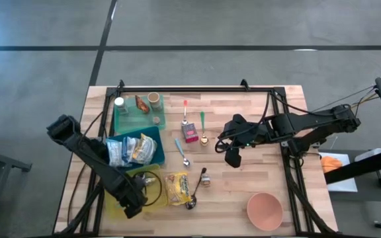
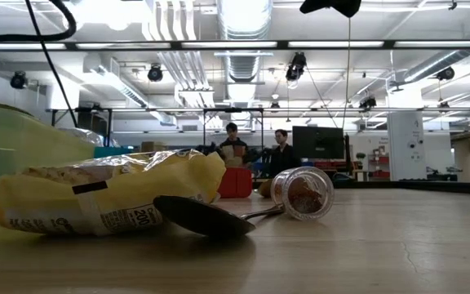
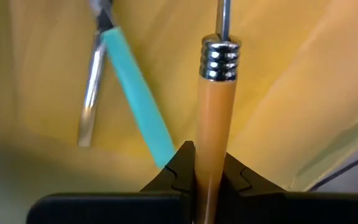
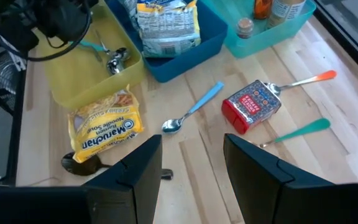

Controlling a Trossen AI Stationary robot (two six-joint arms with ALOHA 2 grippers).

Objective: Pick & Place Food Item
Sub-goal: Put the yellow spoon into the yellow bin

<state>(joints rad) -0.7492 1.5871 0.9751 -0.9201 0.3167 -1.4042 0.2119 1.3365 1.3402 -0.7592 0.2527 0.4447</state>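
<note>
From above, we see the wooden table point(image 1: 243, 125) with three bins at its left side: a green bin point(image 1: 137, 119) holding small jars, a blue bin point(image 1: 152, 151) holding snack bags, and a yellow bin point(image 1: 121, 206) at the near edge. The left pincer point(image 1: 132, 203) hangs over the yellow bin. The yellow ramen packet point(image 1: 176, 188), the food item here, lies flat on the table just beside the yellow bin, with a dark spoon point(image 1: 193, 198) touching its right edge and a small jar point(image 1: 205, 180) on its side near that. A red box point(image 1: 190, 134), a blue-handled spoon point(image 1: 180, 151), a green-handled spoon point(image 1: 202, 125) and an orange-handled one point(image 1: 185, 109) sit mid-table; a pink bowl point(image 1: 264, 210) stands well apart at the near right. The right pincer point(image 1: 233, 157) hovers above the table's middle.

At table height, the ramen packet point(image 2: 96, 196) fills the left foreground, the dark spoon point(image 2: 206, 216) lying against it, the tipped jar point(image 2: 302, 193) behind (two people sit far off in the room).

In the left wrist view, the left pincer point(image 3: 207, 180) is clamped on an orange-handled utensil point(image 3: 213, 124) over yellow bin floor, beside a teal-handled utensil point(image 3: 138, 106).

In the right wrist view, the right pincer point(image 4: 191, 152) stands partly open, holding nothing, above the blue-handled spoon point(image 4: 194, 109) and near the ramen packet point(image 4: 104, 127) and red box point(image 4: 252, 104).
</note>
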